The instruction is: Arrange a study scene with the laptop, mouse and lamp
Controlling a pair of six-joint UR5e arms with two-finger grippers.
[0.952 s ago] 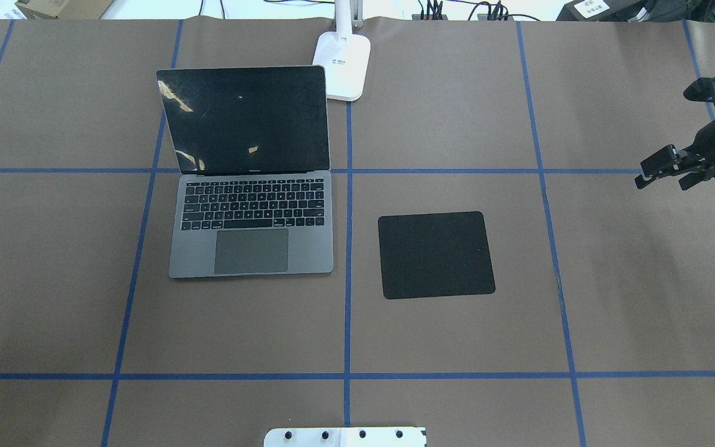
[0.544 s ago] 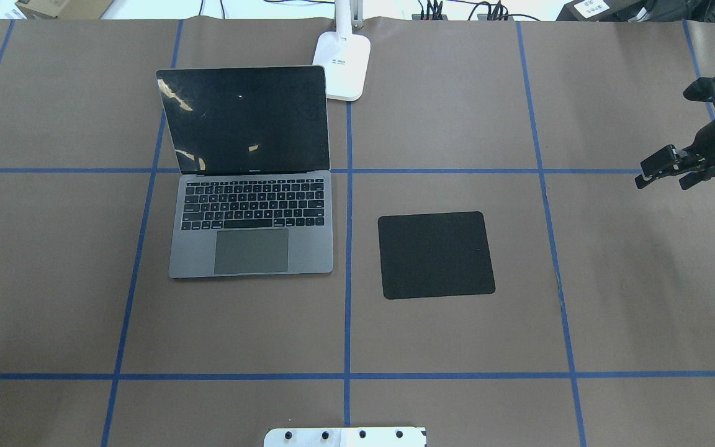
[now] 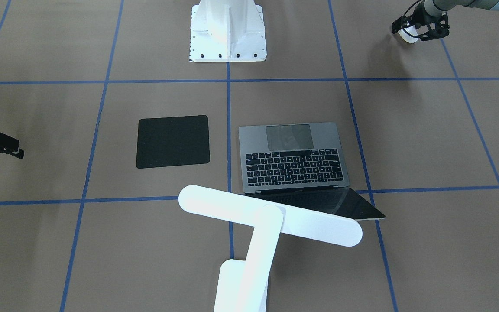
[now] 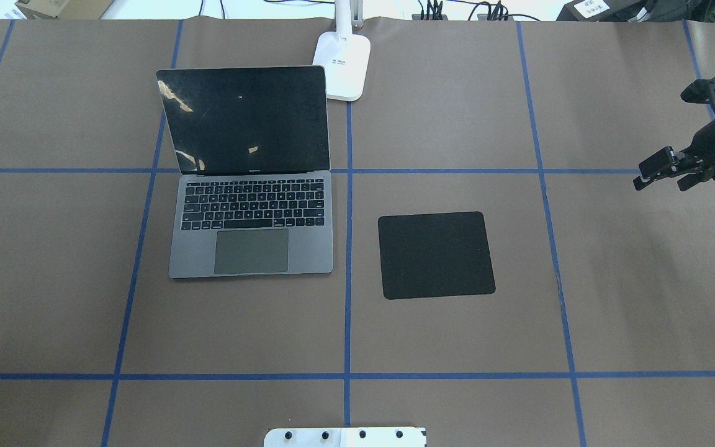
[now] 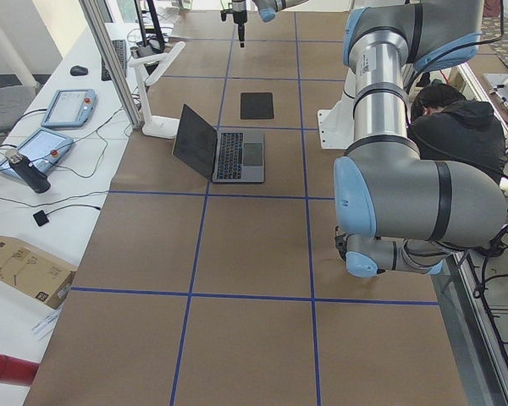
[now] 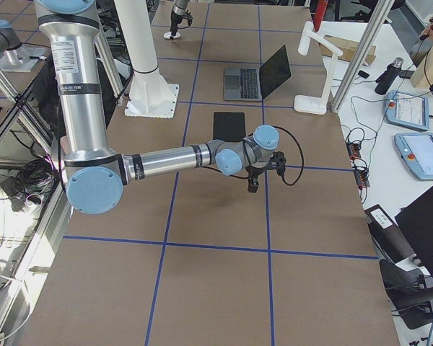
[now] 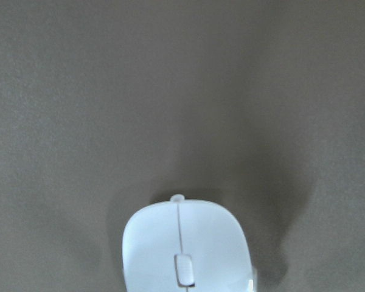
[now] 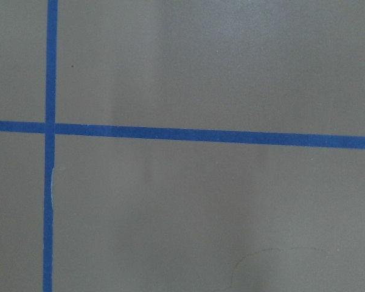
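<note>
The grey laptop [image 4: 252, 248] [image 3: 293, 184] stands open left of the table's middle, its dark screen up. The white lamp's base [image 4: 344, 65] stands just behind it, and its bar head [image 3: 267, 214] hangs over the laptop's screen edge. My left gripper [image 3: 410, 34] is out of the overhead view, near the robot's side of the table, open just above the white mouse [image 3: 409, 38] [image 7: 185, 246], which lies on the brown table. My right gripper [image 4: 661, 183] [image 3: 2, 155] hovers open and empty at the table's right side.
A flat black square pad [image 4: 435, 254] [image 3: 173, 141] lies right of the laptop. The white ribbed pedestal [image 3: 228, 30] with its bolted base plate [image 4: 345, 436] stands at the robot's edge. Blue tape lines [image 8: 170, 132] cross the brown table cover.
My right gripper has hardly moved. The laptop, lamp and black pad have not moved.
</note>
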